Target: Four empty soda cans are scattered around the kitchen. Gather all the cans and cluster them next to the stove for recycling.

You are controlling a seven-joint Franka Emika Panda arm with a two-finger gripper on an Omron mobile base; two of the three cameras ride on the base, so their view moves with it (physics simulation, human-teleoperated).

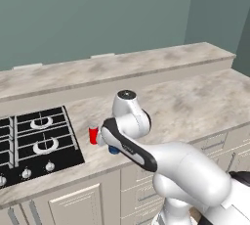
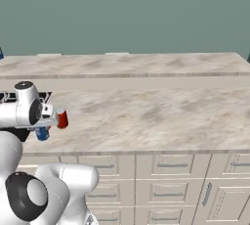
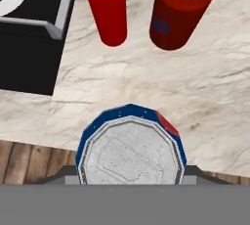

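Observation:
My gripper (image 3: pixel 131 174) points down and is shut on a blue soda can (image 3: pixel 131 153) with a silvery top; the same blue can (image 1: pixel 113 149) (image 2: pixel 42 133) shows under the hand, low over the counter's front strip. Two red soda cans (image 3: pixel 110 11) (image 3: pixel 178 16) stand upright on the marble counter just beyond it, right beside the stove (image 3: pixel 29 48). One red can (image 1: pixel 93 134) (image 2: pixel 62 118) shows next to my hand. The black stove (image 1: pixel 39 141) lies at the left, and its right edge is close to the cans.
The marble counter (image 1: pixel 195 101) stretches right, with a raised ledge (image 1: pixel 146 62) along the back wall. Cabinet drawers (image 2: pixel 171 170) line the front below. The counter's front edge and the wooden floor (image 3: pixel 29 160) lie just under the held can.

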